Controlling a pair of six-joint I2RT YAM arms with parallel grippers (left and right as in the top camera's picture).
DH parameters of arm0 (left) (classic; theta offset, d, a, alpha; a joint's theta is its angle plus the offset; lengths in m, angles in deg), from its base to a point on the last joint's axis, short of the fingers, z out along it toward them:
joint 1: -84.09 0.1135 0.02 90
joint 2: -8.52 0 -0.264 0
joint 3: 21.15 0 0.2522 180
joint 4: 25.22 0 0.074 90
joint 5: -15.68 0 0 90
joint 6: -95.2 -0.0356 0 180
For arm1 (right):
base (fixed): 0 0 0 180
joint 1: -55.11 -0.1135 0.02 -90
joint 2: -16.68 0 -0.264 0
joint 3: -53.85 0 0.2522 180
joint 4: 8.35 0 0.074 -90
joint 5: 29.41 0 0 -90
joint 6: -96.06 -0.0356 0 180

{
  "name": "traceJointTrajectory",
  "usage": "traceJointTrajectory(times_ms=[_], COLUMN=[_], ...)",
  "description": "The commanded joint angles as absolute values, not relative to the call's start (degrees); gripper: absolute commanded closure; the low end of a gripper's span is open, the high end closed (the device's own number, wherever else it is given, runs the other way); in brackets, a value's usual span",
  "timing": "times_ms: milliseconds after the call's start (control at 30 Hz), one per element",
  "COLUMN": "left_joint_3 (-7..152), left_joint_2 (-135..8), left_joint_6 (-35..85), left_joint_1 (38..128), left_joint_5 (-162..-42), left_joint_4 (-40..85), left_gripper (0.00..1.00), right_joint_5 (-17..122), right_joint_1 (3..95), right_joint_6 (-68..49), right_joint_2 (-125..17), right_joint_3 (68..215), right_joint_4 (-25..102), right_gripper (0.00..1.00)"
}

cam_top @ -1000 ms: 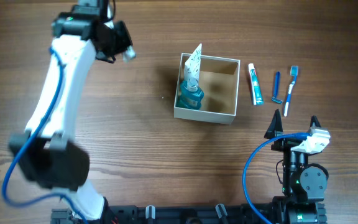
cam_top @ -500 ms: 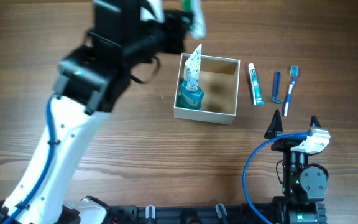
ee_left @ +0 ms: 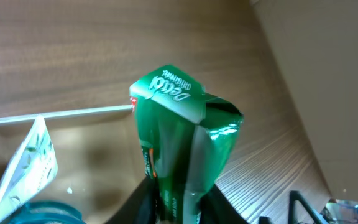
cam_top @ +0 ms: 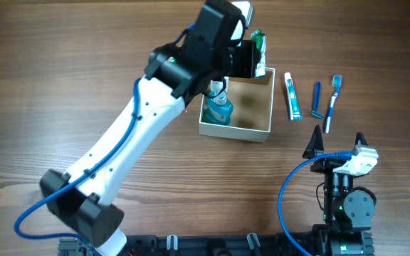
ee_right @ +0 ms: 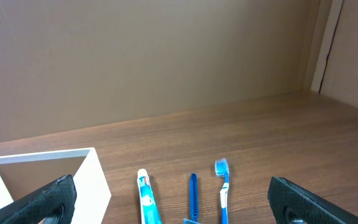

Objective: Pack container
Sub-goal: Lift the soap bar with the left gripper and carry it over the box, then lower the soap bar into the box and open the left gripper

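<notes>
Container (cam_top: 235, 131): square cardboard, white walls, brown interior; centre-right on wood-grain table (cam_top: 84, 85). Inside, at left wall: teal bottle (cam_top: 218, 110). Just right, flat on table: toothpaste (cam_top: 292, 95), razor (cam_top: 317, 99), toothbrush (cam_top: 332, 103). Left gripper (ee_left: 182, 205) letting go of crinkled glossy green packet (ee_left: 182, 143), arm stretched over container's far rim; half a second ago, further left. Right gripper (cam_top: 337, 142) spread wide, parked near edge, unchanged.

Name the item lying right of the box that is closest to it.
The toothpaste tube: it lies just beside the container, while the razor and toothbrush sit farther right.
</notes>
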State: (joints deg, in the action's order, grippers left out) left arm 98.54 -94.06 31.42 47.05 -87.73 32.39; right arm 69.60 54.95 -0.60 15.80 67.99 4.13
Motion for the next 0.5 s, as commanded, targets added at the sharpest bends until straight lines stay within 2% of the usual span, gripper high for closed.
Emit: traceJointTrajectory(times_ms=[0, 367, 467], left_joint_3=[98.80, 98.80, 98.80], left_joint_2=[-94.68, -94.98, -94.98], left_joint_6=[32.68, 32.64, 32.64], left_joint_1=[46.87, 46.98, 47.09], left_joint_5=[-88.21, -88.19, -87.99], left_joint_4=[32.68, 32.92, 32.92], left_gripper=[0.70, 0.55, 0.53], right_joint_5=[69.34, 69.34, 69.34], right_joint_1=[55.03, 55.03, 55.03], right_joint_6=[-1.62, -1.60, -1.60], right_joint_2=[16.41, 16.41, 16.41], right_joint_3=[67.91, 67.91, 67.91], right_joint_4=[4.09, 4.06, 4.09], right_gripper=[0.00, 0.00, 0.00])
